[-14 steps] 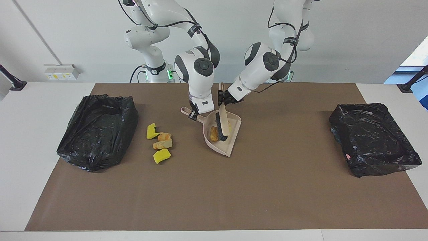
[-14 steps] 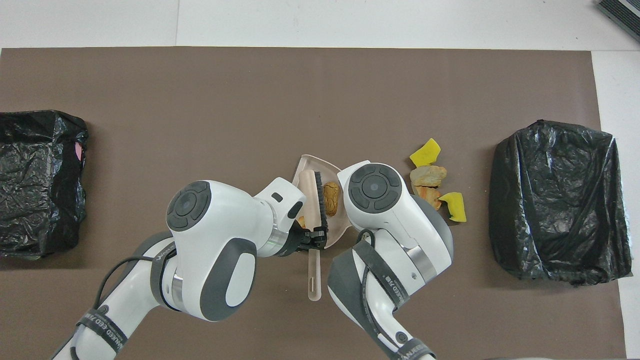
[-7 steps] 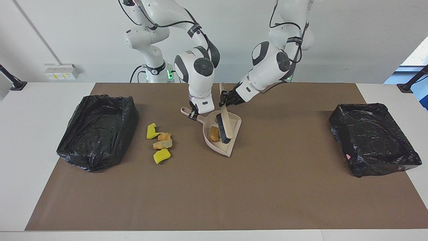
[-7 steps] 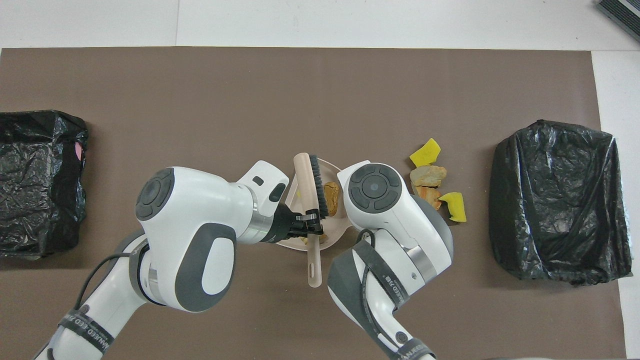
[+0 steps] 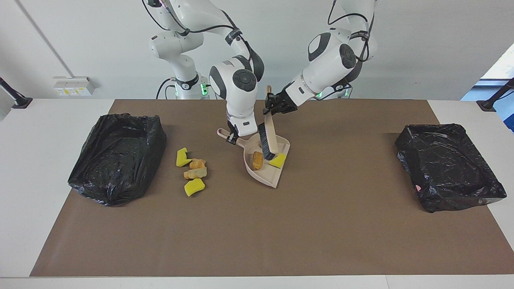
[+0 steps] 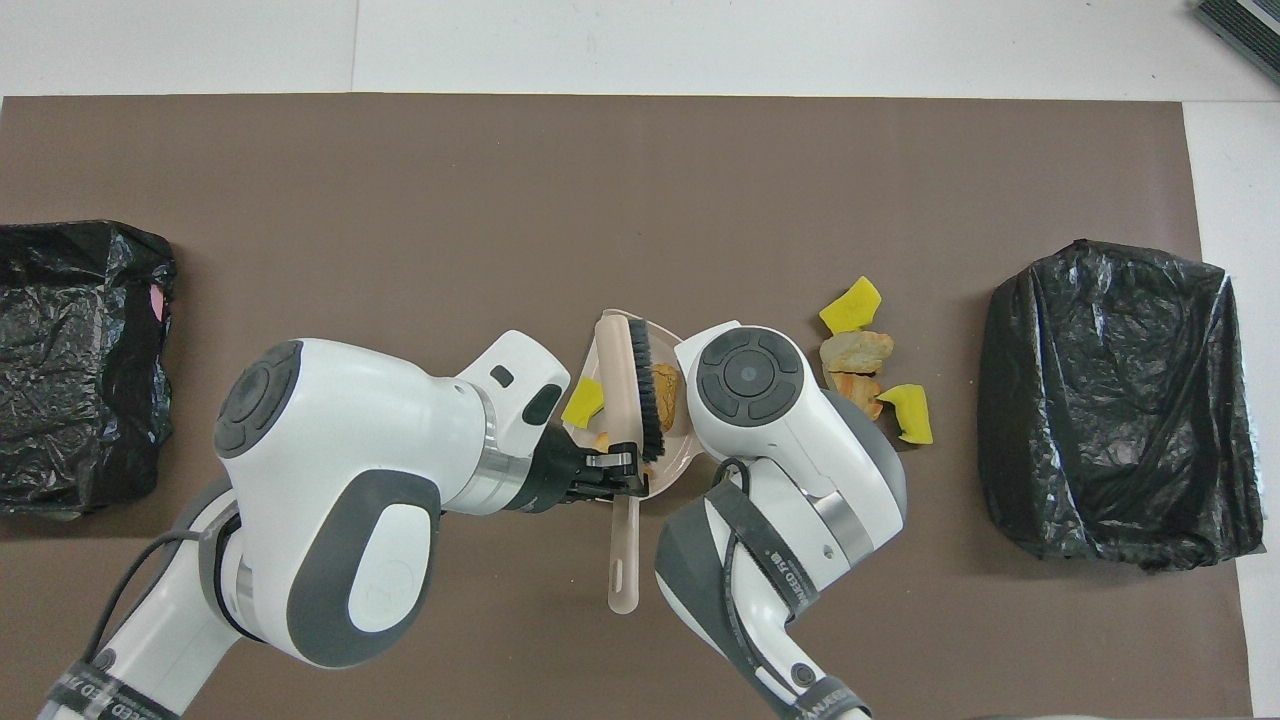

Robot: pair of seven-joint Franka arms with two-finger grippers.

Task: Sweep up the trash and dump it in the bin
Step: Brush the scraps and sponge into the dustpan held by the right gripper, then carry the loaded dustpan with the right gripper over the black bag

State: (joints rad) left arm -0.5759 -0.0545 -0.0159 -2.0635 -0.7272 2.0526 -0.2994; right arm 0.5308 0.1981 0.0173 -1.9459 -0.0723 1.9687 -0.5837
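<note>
Left gripper [image 5: 270, 107], reaching in from the left arm's side, is clamped on the handle of a beige brush [image 5: 270, 138] and holds it tilted over a beige dustpan [image 5: 268, 177], black bristles pointing down into the pan. Right gripper [image 5: 231, 137] is pinched on the dustpan's handle, at the pan's end nearest the robots; the pan lies flat on a brown mat [image 5: 257, 233].

Inside the pan lie three scraps of trash: two tan chunks [image 5: 257, 160] and a yellow wedge [image 5: 278, 160], just beside each other under the brush head.

More trash sits in a small pile [image 5: 191, 171] on the mat: two yellow wedges and two tan chunks, touching or nearly so. The pile lies between the pan and a black-lined bin [image 5: 118, 156] toward the right arm's end of the table.

A second black-lined bin [image 5: 449, 166] sits well apart at the left arm's end.

From overhead, the two arms cover much of the pan.
</note>
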